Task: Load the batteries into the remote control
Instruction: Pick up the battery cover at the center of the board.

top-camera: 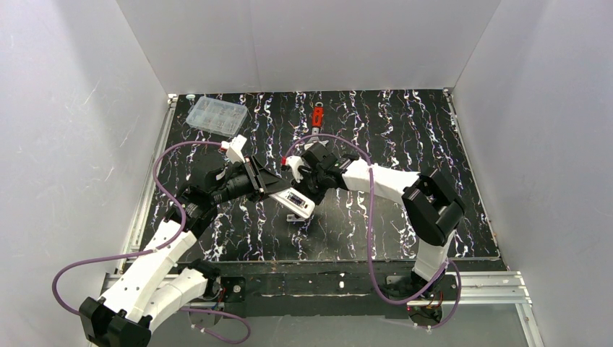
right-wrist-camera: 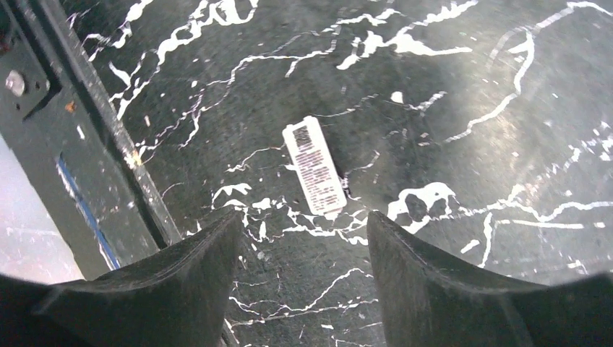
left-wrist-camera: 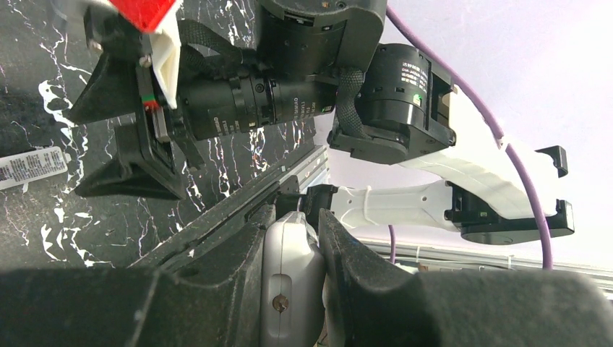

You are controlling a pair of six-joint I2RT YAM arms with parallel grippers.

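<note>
My left gripper is shut on the white remote control and holds it above the middle of the mat. In the left wrist view the remote control stands edge-on, clamped between both fingers, with my right gripper at the top of the view. My right gripper hovers just beyond it, and in its own view my right gripper is open with nothing between the fingers. No batteries show in any view.
A small white labelled piece lies flat on the black marbled mat, also at the left edge of the left wrist view as the white piece. A clear compartment box sits back left. A small red object lies at the back centre.
</note>
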